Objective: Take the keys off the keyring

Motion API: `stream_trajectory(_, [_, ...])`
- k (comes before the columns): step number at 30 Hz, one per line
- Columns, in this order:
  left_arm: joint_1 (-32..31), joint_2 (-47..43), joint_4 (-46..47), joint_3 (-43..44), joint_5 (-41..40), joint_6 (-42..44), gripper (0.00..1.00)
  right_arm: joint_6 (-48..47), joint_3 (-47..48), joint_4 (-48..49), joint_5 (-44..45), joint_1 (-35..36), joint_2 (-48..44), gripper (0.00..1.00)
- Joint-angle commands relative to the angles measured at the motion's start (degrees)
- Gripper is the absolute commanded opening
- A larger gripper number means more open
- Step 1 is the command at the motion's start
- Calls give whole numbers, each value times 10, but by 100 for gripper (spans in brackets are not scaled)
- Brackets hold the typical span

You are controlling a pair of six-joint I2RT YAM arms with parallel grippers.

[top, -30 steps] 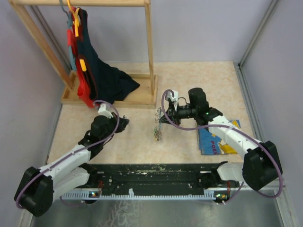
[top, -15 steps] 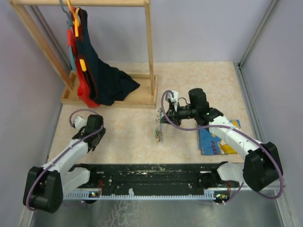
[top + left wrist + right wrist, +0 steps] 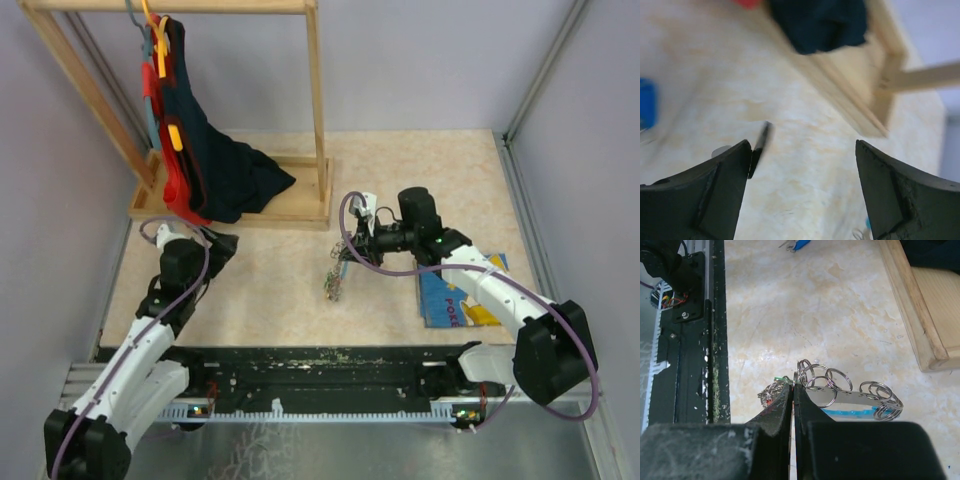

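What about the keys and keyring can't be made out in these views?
Top view: keys below the right gripper too small to count.
Right wrist view: keys mostly hidden behind its fingers; only keyring shows clearly.
Left wrist view: motion-blurred; blue object cut off by left edge, unidentifiable.

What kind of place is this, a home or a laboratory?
Probably a laboratory robot cell: plain panels enclose the table, a black rail carries the left arm and right arm, and the clothes rack and picture book look like props.

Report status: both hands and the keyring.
Left hand open, empty, by wooden rack base. Right hand shut on silvery metal keyring, small coloured-head keys dangling. Nothing blocking either hand.
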Motion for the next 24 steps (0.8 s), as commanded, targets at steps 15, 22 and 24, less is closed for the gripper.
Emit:
stream_trajectory(15, [2,8,129,-43,65,106,65,-13,43,17,0,-14,-23,0])
stream_trajectory(22, [-17,167,138,6,152,121,54,-14,44,14,10,-19,-28,0])
stream_trajectory(24, [-28,189,136,12,138,123,55,-14,44,13,14,-21,-29,0])
